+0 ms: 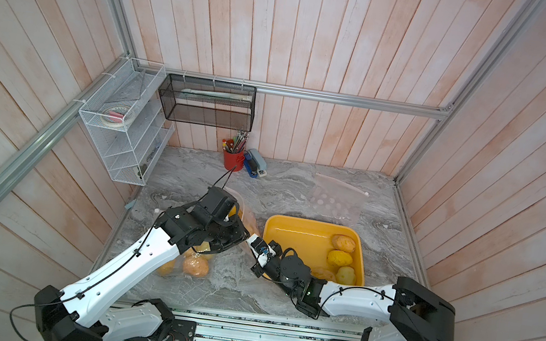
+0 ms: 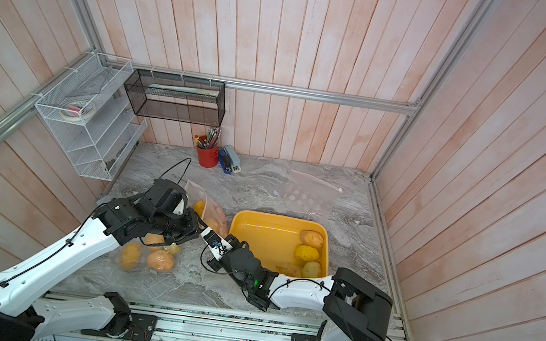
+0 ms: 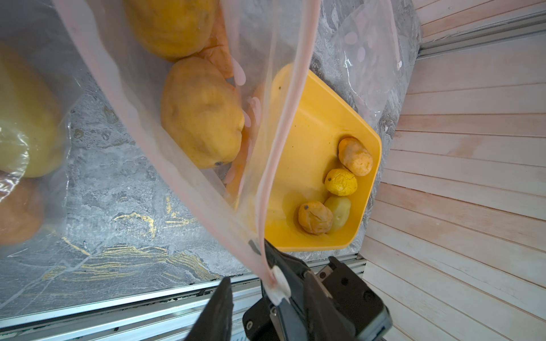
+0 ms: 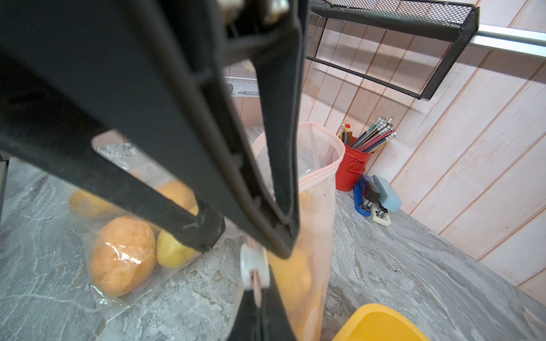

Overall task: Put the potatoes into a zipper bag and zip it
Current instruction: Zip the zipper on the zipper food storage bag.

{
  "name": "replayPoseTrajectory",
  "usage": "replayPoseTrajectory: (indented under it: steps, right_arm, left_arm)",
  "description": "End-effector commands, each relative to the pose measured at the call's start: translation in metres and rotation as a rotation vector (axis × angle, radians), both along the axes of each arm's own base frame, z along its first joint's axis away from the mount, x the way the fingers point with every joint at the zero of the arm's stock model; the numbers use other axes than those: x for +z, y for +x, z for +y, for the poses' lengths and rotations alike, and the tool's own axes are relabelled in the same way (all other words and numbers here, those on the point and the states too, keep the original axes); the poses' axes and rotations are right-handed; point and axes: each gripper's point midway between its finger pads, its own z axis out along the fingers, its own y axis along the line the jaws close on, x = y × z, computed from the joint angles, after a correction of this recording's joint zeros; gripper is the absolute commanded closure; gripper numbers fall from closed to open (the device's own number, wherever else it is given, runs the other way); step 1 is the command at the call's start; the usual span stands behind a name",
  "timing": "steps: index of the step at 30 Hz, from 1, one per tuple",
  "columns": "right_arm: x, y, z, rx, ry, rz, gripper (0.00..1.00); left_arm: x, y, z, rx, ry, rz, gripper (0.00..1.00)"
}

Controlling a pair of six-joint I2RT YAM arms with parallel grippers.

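The task is judged to be partly done. Four potatoes (image 1: 339, 258) are seen loose at the right end of the yellow tray (image 1: 298, 234), right of centre on the table (image 1: 229, 282). Several more (image 3: 204, 112) are already held in a clear zipper bag (image 4: 319, 206) that is propped upright just left of the tray. A second bag (image 2: 141, 258) with further potatoes (image 2: 161, 260) inside is laid flat at the near left; whether it has been zipped cannot be told. A third, empty bag (image 1: 333, 198) is spread out at the far right. The mouth of the upright bag is seen gaping in the right wrist view, with its pink zipper track (image 3: 283, 124) unjoined and the white slider (image 4: 254, 265) parked at the near end. The right tool (image 4: 280, 245) is closed tight on the bag's rim right beside that slider, so the corner is held up. The left tool (image 2: 197, 228) is brought in at the same corner, its jaws partway apart on either side of the slider end; no firm hold on the slider can be made out. Left to do, as judged here: the four tray potatoes are to be bagged and the open bag zipped along its track. Which bag is meant for them cannot be told.
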Motion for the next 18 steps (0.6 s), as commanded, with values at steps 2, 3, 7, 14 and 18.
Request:
replayPoseTrajectory:
  steps: [2, 3, 7, 14, 18]
  right_arm:
    - [0.0085, 0.0011, 0.0027, -0.008, 0.029, -0.006, 1.0]
    - [0.0084, 0.0008, 0.003, -0.005, 0.029, -0.006, 1.0]
    - [0.0078, 0.0007, 0.0036, -0.003, 0.029, -0.003, 1.0]
    - [0.0058, 0.0017, 0.0051, -0.006, 0.023, 0.003, 1.0]
    - [0.0043, 0.0026, 0.0067, -0.008, 0.017, 0.007, 1.0]
  left_arm:
    - [-0.0017, 0.0049, -0.003, -0.005, 0.006, -0.002, 0.61]
    - [-0.0027, 0.005, -0.0035, -0.007, 0.008, 0.0, 0.62]
    - [-0.0048, 0.0056, -0.0069, -0.018, -0.005, 0.007, 0.7]
    - [-0.0077, 0.0068, -0.0107, -0.037, -0.011, 0.017, 0.82]
    - [-0.0058, 0.0091, -0.0073, -0.028, -0.011, 0.012, 0.87]
